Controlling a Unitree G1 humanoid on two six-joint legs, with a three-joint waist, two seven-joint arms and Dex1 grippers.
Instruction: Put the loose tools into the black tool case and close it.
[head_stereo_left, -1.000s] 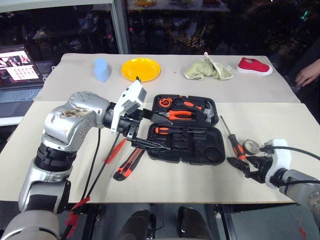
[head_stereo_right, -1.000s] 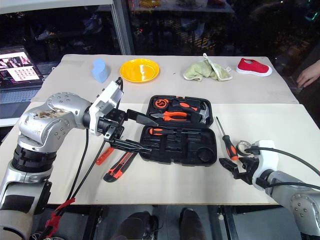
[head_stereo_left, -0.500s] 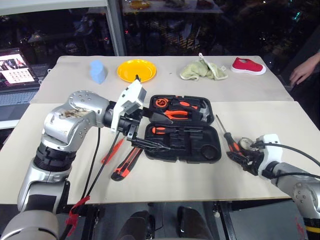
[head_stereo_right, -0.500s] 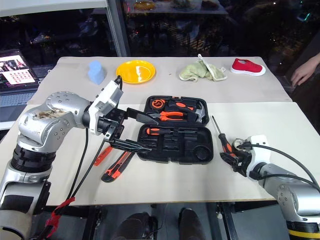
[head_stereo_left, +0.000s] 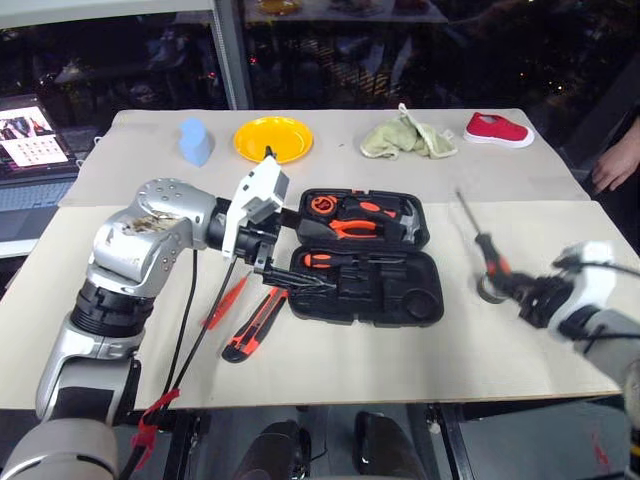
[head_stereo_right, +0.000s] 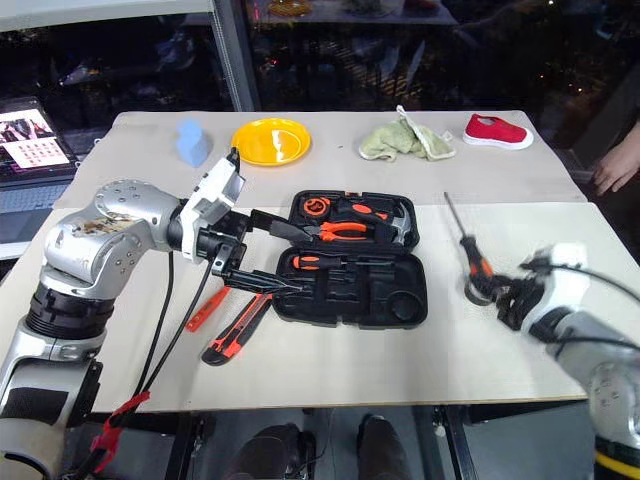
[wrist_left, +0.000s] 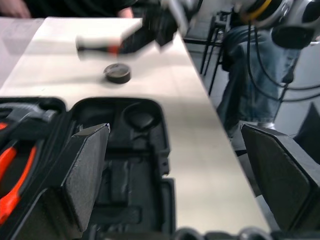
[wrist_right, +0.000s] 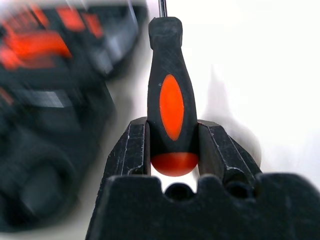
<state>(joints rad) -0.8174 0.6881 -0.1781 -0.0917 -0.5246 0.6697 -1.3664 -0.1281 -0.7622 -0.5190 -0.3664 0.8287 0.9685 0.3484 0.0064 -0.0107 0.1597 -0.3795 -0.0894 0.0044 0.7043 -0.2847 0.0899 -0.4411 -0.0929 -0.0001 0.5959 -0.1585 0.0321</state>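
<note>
Between the right hand's (wrist_right: 172, 145) pressed fingers sits a screwdriver (wrist_right: 171, 95), lifted off the worktop (head_stereo_right: 380, 365) beside the open case (head_stereo_right: 350, 265), left hand (head_stereo_right: 262, 255) spread; next, I judge, carry it to a slot.

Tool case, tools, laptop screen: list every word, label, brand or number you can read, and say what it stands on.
None can be read.
Laptop screen: a picture and a grid of small tiles, too small to read.
Black tool case: no legible marking on its shell or slots.
Screwdriver held in the right gripper: plain black-and-orange handle, no lettering showing.
Utility knife: no readable label.
</note>
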